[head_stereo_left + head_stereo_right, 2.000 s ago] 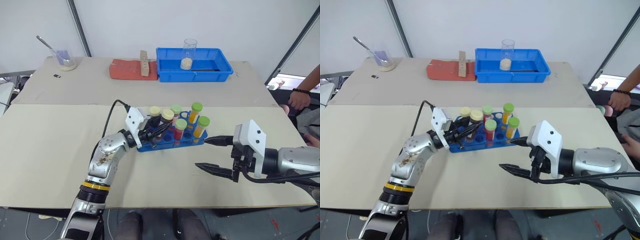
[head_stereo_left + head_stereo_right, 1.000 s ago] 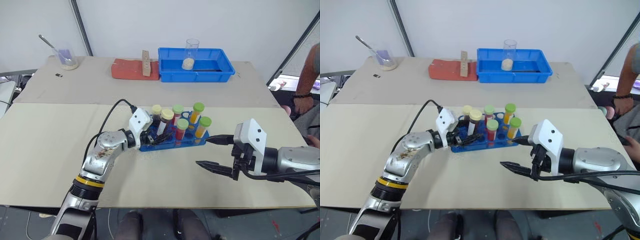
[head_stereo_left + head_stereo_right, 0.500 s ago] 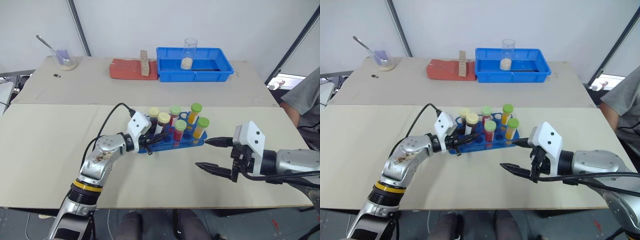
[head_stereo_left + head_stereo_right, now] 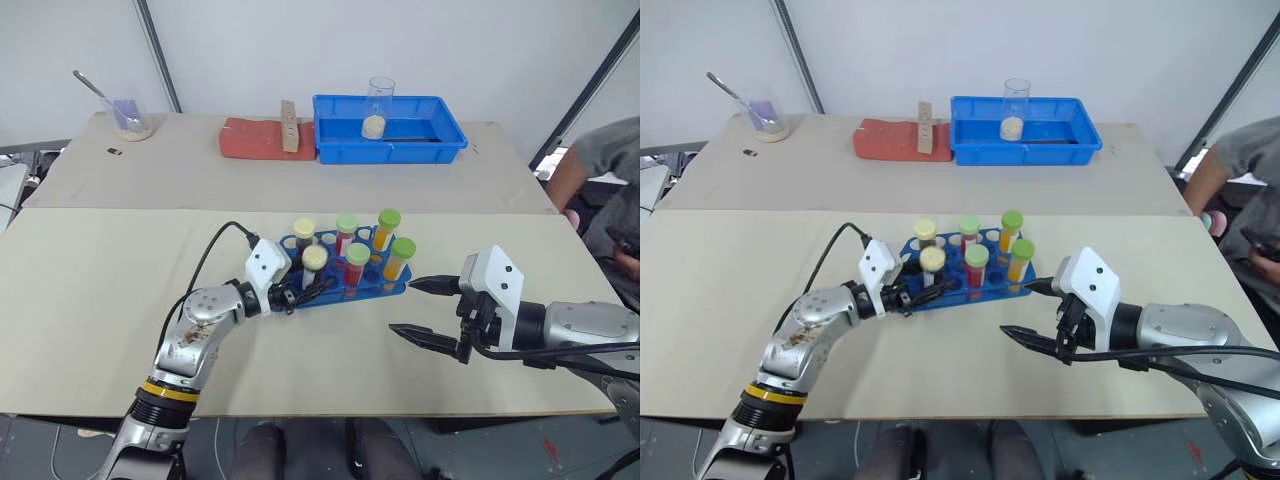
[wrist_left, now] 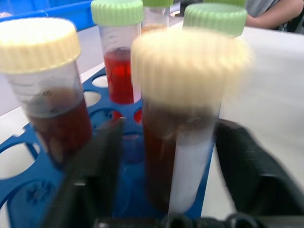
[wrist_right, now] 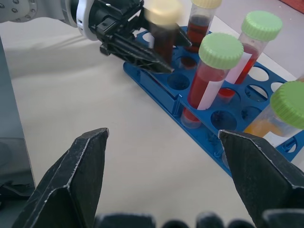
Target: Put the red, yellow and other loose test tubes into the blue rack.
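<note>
Left wrist view: I see the nearest cream-capped tube (image 5: 183,118) standing in the blue rack (image 5: 28,190) between my left gripper's fingers (image 5: 90,175), a gap on each side; its white label shows here.
Right wrist view: I see my right gripper's fingers (image 6: 71,175) spread wide with nothing between them, and beyond them the left gripper (image 6: 142,50) at the rack's end.
Eye views: I see the whole bench (image 4: 90,300), a person's arm (image 4: 590,160) at its right edge, and the far items.
Tubes, count: six in the rack, two cream-capped with dark liquid (image 4: 314,262) (image 4: 304,232), two green-capped red (image 4: 356,262) (image 4: 346,228), two green-capped yellow-orange (image 4: 401,254) (image 4: 388,224).
Rack, place: middle of the bench, a little toward its near edge.
Left gripper (image 4: 305,293): jaws open, straddling the near cream-capped tube at the rack's left end, gripping nothing.
Right gripper (image 4: 425,310): wide open and empty, just off the rack's right end, toward the near edge.
Far edge, count: one deep blue tray (image 4: 440,145) holding one clear beaker (image 4: 378,105); one red pad (image 4: 255,138) with a wooden piece (image 4: 289,125); one glass with a spoon (image 4: 128,115) at the far left corner.
</note>
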You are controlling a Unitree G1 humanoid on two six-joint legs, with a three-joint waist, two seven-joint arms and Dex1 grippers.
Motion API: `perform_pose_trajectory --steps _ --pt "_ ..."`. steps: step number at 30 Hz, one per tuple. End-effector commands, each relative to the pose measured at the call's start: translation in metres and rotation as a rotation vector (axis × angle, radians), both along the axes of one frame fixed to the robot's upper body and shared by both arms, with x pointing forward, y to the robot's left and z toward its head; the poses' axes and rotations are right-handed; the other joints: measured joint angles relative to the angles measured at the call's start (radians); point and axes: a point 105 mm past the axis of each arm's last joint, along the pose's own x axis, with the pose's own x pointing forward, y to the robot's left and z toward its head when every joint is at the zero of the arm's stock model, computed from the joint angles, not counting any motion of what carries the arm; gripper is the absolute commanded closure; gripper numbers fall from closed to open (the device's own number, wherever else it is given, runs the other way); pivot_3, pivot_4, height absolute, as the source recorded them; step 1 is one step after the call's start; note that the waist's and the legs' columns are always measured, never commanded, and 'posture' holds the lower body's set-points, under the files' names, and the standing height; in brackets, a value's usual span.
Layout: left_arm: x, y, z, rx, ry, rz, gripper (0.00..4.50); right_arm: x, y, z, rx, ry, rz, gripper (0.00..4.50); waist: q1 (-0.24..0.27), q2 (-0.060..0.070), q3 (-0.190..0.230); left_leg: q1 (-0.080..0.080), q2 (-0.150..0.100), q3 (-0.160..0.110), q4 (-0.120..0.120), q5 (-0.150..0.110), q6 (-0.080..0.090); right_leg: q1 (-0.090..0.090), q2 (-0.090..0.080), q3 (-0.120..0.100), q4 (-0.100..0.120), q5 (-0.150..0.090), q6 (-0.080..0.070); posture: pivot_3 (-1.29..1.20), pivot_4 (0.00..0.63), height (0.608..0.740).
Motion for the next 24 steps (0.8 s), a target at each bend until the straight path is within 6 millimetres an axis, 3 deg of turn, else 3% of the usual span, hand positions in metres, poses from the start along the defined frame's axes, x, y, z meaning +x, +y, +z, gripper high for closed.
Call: perform_pose_trajectory --steps 1,8,15,19,24 --pt "-0.011 0.009 0.016 0.015 -0.048 -0.029 0.02 0.000 0.000 0.007 0.002 -0.040 0.016 0.37 -0.002 0.000 0.000 0.000 0.000 0.000 0.000 0.000 0.000 0.000 0.000 0.000 0.000 0.000 0.000 0.00 0.150 0.740" --pt "-0.027 0.074 0.027 0.227 -0.019 0.074 0.02 0.005 -0.017 0.014 -0.076 -0.063 0.062 0.37 -0.002 0.000 0.000 -0.001 0.001 0.001 -0.001 0.000 0.000 -0.004 0.000 0.000 0.001 -0.001 -0.001 0.00 0.150 0.740" --pt "-0.046 0.132 0.042 0.423 -0.034 0.201 0.02 0.009 -0.046 0.036 -0.084 -0.134 0.116 0.37 0.001 0.000 0.000 -0.003 0.001 0.004 -0.002 0.000 0.000 -0.009 -0.002 0.000 0.001 -0.001 -0.002 0.00 0.150 0.740" --pt "-0.053 0.138 0.051 0.403 -0.047 0.218 0.02 0.013 -0.058 0.043 -0.078 -0.140 0.111 0.37 0.004 0.000 0.000 -0.003 0.001 0.004 -0.002 0.000 0.000 -0.009 -0.003 -0.001 0.001 -0.001 -0.003 0.00 0.150 0.740" --pt "-0.059 0.135 0.047 0.361 0.003 0.214 0.02 0.017 -0.058 0.043 -0.092 -0.146 0.121 0.37 0.002 0.000 0.000 -0.002 0.002 0.006 -0.003 0.000 0.000 -0.010 -0.003 0.000 0.001 -0.001 -0.003 0.00 0.150 0.740"
